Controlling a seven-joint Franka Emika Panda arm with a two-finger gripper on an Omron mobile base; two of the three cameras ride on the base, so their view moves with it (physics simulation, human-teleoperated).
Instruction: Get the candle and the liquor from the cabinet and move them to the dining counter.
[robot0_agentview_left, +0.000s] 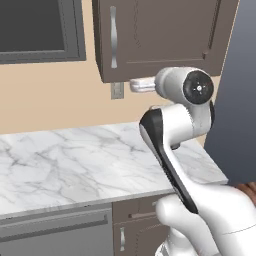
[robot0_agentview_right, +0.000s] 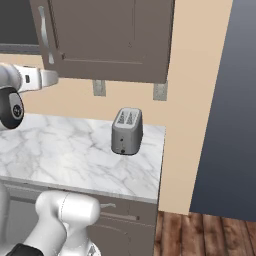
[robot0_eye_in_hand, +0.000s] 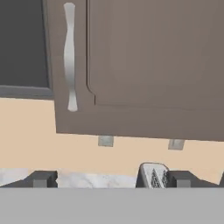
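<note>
While cabinet (robot0_eye_in_hand: 144, 65) shut, end effector (robot0_eye_in_hand: 111, 179) open.

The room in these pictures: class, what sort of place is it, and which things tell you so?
Most likely a home kitchen: a marble counter with a toaster on it, and a dark brown wall cabinet with a long silver handle above.

A home kitchen: a dark brown flat-panel wall cabinet (robot0_eye_in_hand: 144, 65) with a long silver handle (robot0_eye_in_hand: 69, 57) hangs at 12 o'clock over a white grey-veined marble counter (robot0_agentview_right: 65, 155), a grey two-slot toaster (robot0_agentview_right: 127, 131) at 5 o'clock, beige wall (robot0_agentview_left: 50, 95) behind.
</note>
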